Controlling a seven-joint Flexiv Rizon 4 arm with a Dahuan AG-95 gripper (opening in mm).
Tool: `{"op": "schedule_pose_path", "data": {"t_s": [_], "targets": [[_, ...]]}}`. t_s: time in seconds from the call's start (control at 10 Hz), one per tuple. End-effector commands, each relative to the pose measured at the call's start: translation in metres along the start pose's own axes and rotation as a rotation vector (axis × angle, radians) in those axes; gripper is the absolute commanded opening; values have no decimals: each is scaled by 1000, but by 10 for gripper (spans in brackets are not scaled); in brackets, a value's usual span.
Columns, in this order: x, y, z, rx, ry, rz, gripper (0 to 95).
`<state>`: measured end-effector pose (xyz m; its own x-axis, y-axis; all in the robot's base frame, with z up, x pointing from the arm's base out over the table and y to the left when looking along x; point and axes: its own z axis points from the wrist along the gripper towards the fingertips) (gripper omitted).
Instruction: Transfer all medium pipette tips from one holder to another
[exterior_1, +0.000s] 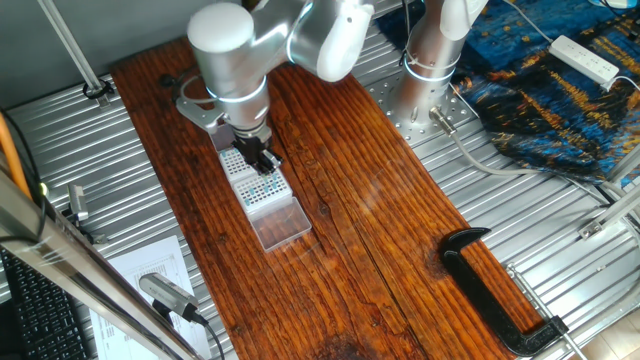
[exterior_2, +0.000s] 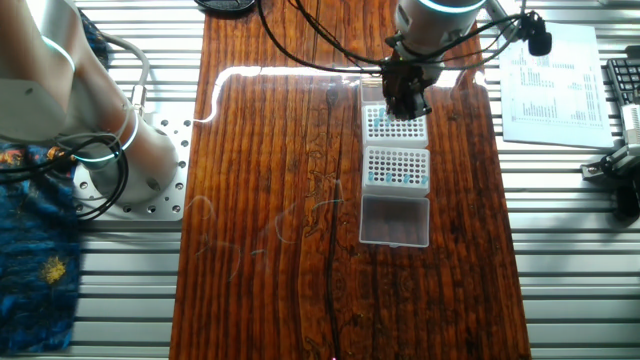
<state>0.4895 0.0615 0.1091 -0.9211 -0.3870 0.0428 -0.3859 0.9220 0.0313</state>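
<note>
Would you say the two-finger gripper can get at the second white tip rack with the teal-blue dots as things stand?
Probably yes. The black two-finger gripper hangs over the neighbouring white rack; the second white tip rack lies beside it, its top uncovered, and its hinged clear plastic lid lies open flat on the wooden table.

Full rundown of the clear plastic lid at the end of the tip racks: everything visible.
The clear rectangular plastic lid lies flat on the brown wooden tabletop, hollow side apparently up, nothing visible inside. See-through, with rounded corners and a faint frosted rim, it shows the wood grain beneath. It lies in line with the two white tip racks, right against the nearer white rack, away from the robot's hand.
</note>
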Motion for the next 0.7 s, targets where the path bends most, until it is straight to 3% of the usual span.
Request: {"op": "schedule_pose_path", "data": {"t_s": [0.1, 0.4, 0.6, 0.7], "targets": [[-4, 0, -12, -2, 8, 0, 0], [-8, -2, -26, -5, 15, -2, 0], [-10, -13, -43, -4, 37, -35, 0], [-9, -27, -51, -9, 45, -65, 0]]}}
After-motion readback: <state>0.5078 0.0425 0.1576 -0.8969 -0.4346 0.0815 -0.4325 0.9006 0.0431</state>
